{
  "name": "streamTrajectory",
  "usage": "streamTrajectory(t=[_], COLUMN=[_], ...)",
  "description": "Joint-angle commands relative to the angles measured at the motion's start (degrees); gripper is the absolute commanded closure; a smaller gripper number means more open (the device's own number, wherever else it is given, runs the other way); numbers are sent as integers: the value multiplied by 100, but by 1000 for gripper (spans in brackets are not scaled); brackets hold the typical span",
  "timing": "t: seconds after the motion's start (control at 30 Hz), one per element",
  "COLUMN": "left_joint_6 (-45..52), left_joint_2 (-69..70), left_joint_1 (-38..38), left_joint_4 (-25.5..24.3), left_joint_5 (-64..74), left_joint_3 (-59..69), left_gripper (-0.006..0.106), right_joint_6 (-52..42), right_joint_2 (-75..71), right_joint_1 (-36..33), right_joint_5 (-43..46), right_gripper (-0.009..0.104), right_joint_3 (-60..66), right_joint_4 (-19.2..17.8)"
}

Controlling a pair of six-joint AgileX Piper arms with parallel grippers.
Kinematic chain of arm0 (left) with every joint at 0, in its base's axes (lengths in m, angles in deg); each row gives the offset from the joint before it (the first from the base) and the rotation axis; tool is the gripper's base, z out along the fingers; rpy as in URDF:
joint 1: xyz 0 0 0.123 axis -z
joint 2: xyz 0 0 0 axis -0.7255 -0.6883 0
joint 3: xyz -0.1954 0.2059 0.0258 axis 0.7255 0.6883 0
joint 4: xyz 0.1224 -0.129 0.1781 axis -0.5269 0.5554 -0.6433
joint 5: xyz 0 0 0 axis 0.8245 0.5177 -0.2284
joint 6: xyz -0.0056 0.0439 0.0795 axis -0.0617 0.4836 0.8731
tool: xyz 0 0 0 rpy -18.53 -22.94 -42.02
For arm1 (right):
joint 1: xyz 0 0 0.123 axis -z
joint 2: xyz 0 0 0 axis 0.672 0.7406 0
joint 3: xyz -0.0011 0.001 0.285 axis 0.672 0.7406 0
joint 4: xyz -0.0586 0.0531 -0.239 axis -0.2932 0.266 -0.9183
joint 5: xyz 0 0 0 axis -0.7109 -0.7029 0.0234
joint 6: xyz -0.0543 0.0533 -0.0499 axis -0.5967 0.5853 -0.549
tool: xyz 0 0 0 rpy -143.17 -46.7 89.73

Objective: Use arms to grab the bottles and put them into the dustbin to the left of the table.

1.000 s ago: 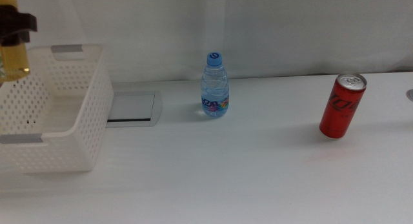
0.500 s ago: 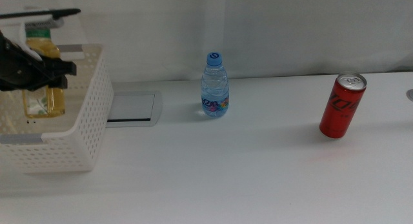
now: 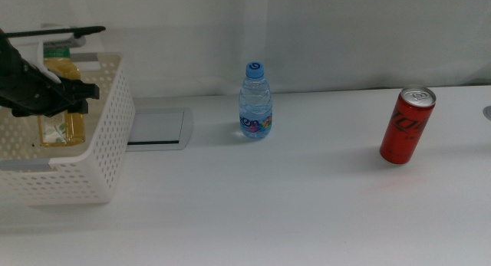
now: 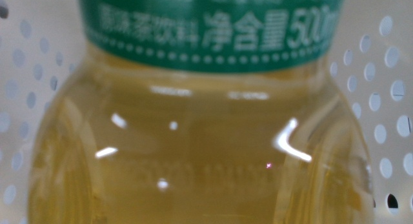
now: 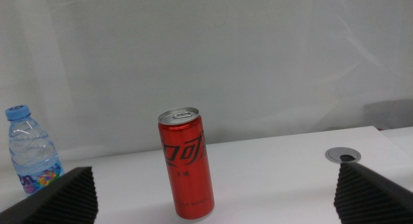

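Observation:
My left gripper point(image 3: 52, 93) reaches in from the left and is shut on the yellow-liquid bottle point(image 3: 63, 126), holding it upright inside the white perforated dustbin point(image 3: 115, 113). In the left wrist view that bottle point(image 4: 206, 133) fills the picture, its green label showing, and hides the jaws; the dustbin wall point(image 4: 393, 121) is behind it. The small clear bottle with the blue cap point(image 3: 255, 105) stands mid-table. The red can point(image 3: 406, 126) stands at the right. My right gripper point(image 5: 215, 177) is open, back from the can point(image 5: 187, 162), and out of the middle view.
A grey inset panel point(image 3: 156, 129) lies in the tabletop between the dustbin and the blue-capped bottle point(image 5: 31, 153). A round cable hole point(image 5: 342, 155) sits in the table to the right of the can. A white wall runs behind the table.
The left gripper has carried the yellow bottle from above the dustbin's left rim rightward and down into the dustbin. The small bottle and the can have not moved.

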Motion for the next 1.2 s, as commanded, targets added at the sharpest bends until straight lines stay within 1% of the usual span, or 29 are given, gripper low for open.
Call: streamTrajectory(t=[0.0, 0.07, 0.1, 0.13, 0.2, 0.27, 0.57, 0.73, 0.9, 1.0, 1.07, 1.17], left_joint_6=[-54, -54, -54, -54, -54, -54, -54, -16, 40, 105, 181, 226], left_joint_2=[64, 55, 55, 55, 55, 55, 80, 377, 985, 1614, 2207, 2654], left_joint_1=[1, 1, 1, 1, 1, 1, 1, 13, 13, 75, 358, 588], left_joint_4=[80, 80, 80, 105, 141, 194, 284, 384, 372, 372, 372, 362], left_joint_5=[-373, -373, -350, -335, -347, -373, -513, -712, -926, -949, -1003, -1107], left_joint_3=[-90, -90, -90, -90, -90, -90, -90, -90, -90, -90, -36, 209], left_gripper=[102, 97, 82, 36, 24, 17, 16, 16, 16, 16, 16, 16], right_joint_6=[-19, -19, -19, -19, -19, -19, -19, -19, -19, -19, -19, -19], right_joint_2=[-180, -180, -180, -180, -180, -180, -180, -180, -180, -180, -180, -180], right_joint_1=[31, 31, 31, 31, 31, 31, 31, 31, 31, 31, 31, 31], right_joint_5=[71, 71, 71, 71, 71, 71, 83, 83, 83, 83, 83, 83], right_gripper=[-8, -8, -8, -8, -8, -8, -8, -8, -8, -8, -8, -8], right_joint_3=[218, 218, 218, 218, 218, 218, 218, 218, 218, 218, 218, 218], right_joint_4=[-42, -42, -42, -42, -42, -42, -42, -42, -42, -42, -42, -42])
